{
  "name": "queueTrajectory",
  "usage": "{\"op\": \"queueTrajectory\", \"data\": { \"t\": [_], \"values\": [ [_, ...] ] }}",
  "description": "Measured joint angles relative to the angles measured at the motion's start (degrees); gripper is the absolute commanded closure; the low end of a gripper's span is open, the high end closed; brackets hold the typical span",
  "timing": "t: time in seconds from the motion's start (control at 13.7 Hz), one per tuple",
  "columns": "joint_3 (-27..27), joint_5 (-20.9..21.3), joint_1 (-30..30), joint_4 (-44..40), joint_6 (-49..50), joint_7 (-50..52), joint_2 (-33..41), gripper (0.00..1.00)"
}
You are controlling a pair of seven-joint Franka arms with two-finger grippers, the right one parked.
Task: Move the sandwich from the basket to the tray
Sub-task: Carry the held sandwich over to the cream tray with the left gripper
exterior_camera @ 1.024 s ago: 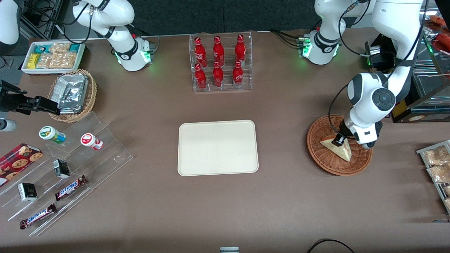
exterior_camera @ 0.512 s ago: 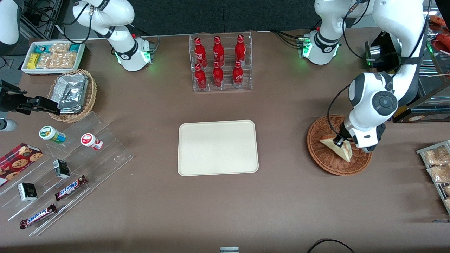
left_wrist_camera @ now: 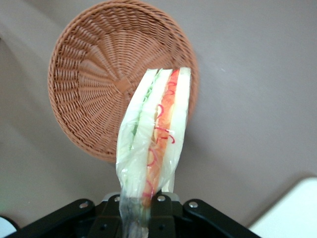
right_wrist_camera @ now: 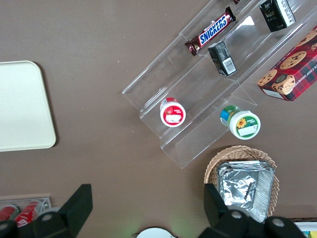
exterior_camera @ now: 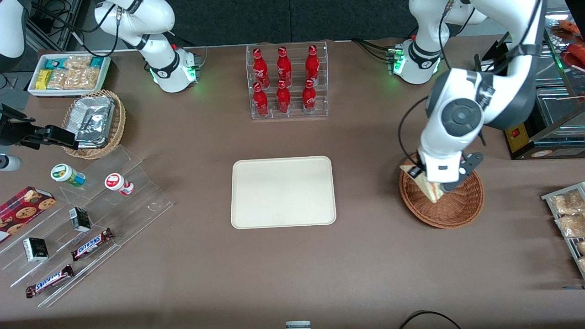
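My gripper [exterior_camera: 422,176] is shut on the sandwich [exterior_camera: 428,188], a pale bread wedge in clear wrap, and holds it in the air over the basket's [exterior_camera: 450,211] edge nearest the tray. In the left wrist view the sandwich [left_wrist_camera: 157,131] hangs from the shut gripper [left_wrist_camera: 142,212] with its red, pink and green layers showing. Below it is the round reddish-brown basket [left_wrist_camera: 94,82], with nothing in it. The cream tray [exterior_camera: 283,192] lies flat mid-table, toward the parked arm's end from the basket, and holds nothing. One tray [left_wrist_camera: 293,214] corner shows in the wrist view.
A clear rack of red bottles [exterior_camera: 287,82] stands farther from the camera than the tray. Toward the parked arm's end are a tan wicker basket of foil packets [exterior_camera: 93,122], a white snack box [exterior_camera: 68,74] and a clear stepped display [exterior_camera: 87,219]. Snack packets [exterior_camera: 566,214] lie at the working arm's end.
The gripper has risen out of the basket with the sandwich and shifted toward the tray. The wrist has swung round, and the basket now holds nothing.
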State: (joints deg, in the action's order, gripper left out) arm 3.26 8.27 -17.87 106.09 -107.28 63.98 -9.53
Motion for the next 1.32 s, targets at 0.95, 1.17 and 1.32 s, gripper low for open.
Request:
{"op": "queueTrajectory", "data": {
  "t": [0.95,1.17,1.32],
  "values": [
    [0.25,0.88,-20.55,-22.09,-3.94,3.97,-24.30,1.00],
    [0.29,2.80,-23.83,-24.07,-8.90,3.73,-28.92,1.00],
    [0.29,3.13,-25.65,-25.41,-10.06,3.59,-31.00,1.00]
  ]
}}
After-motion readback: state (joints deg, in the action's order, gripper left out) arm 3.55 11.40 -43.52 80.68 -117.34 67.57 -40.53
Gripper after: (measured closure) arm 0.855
